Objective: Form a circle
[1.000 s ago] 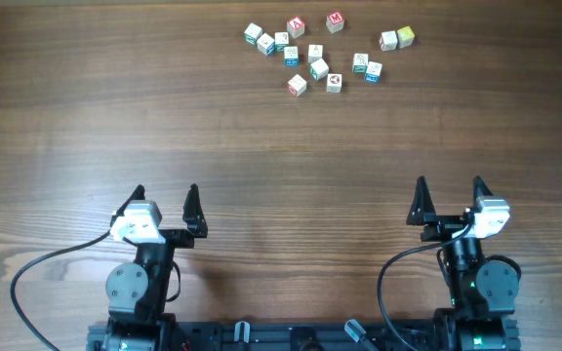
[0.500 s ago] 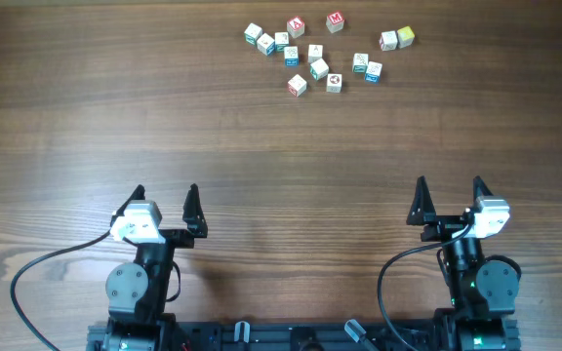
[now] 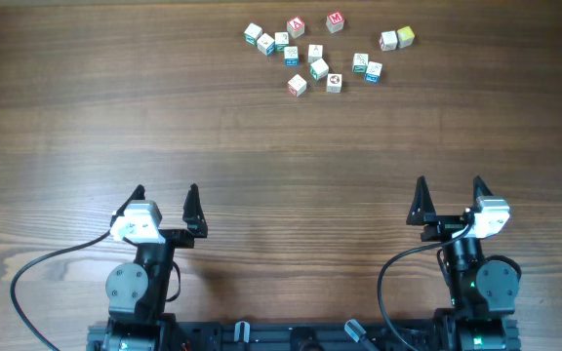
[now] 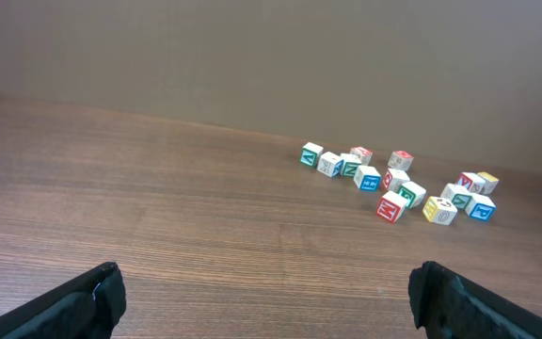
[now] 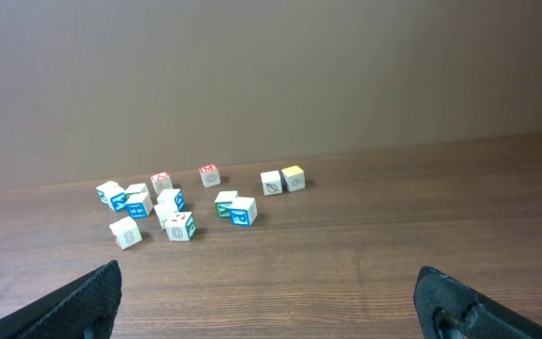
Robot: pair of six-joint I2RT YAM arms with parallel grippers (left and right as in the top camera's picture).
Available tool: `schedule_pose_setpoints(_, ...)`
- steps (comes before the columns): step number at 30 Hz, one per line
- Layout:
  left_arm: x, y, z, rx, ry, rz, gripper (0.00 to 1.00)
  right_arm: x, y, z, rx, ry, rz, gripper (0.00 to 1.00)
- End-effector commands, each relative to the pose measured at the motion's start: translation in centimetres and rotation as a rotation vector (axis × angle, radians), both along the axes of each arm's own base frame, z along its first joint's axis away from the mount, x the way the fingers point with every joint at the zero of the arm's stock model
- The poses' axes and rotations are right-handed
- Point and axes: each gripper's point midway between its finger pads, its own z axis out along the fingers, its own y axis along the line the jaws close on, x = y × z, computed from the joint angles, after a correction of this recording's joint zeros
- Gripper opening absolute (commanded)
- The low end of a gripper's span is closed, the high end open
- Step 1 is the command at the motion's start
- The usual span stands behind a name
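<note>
Toy cubes (image 3: 319, 68), small and white with coloured letters and pictures on their faces, lie in a loose scatter at the upper centre of the overhead view, far up the wooden tabletop (image 3: 281, 146) and not drawn into any ring. At the top of the bunch sits a red-topped cube (image 3: 335, 19), with another red one a little to its left. Off at the right end a yellow-faced cube (image 3: 405, 36) rests touching or just beside a white neighbour; I cannot tell which. Three cubes huddle close together at the left end. The others are strewn between, several with blue or green faces, and a couple stand apart at the lower edge of the group. Both arms are down at the bottom of the frame, well apart from the cubes and from each other. The left pincer (image 3: 166, 195), in the lower left, stands released, its two dark fingers (image 3: 192, 207) spread wide with bare wood between them and nothing in its grasp. A white housing (image 3: 137, 222) sits on that wrist. The right pincer (image 3: 449, 190), in the lower right, is spread just the same, likewise grasping nothing. In the left wrist view the fingertips (image 4: 83, 301) show only as dark shapes in the two lower corners, with the cubes far off at the centre right before a plain brown wall (image 4: 252, 47). In the right wrist view the cubes lie at the centre left.
</note>
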Motion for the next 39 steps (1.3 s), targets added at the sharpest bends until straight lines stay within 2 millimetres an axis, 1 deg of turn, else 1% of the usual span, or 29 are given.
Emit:
schedule_pose_setpoints(1, 0.0, -0.1, -0.1, 0.019, -0.003, -0.011, 1.00, 0.0, 0.3, 0.0, 0.005, -0.003, 0.017, 1.00)
schedule_pose_setpoints(30, 0.0, -0.2, 0.1, 0.018, -0.009, -0.012, 1.00, 0.0, 0.3, 0.0, 0.005, -0.003, 0.017, 1.00)
schedule_pose_setpoints(35, -0.2, -1.6, 1.8, 0.009, -0.069, -0.096, 1.00, 0.0, 0.3, 0.0, 0.005, -0.003, 0.017, 1.00)
schedule_pose_setpoints(39, -0.6, -1.6, 3.9, 0.008, -0.086, -0.096, 1.00, 0.0, 0.3, 0.0, 0.005, -0.003, 0.017, 1.00)
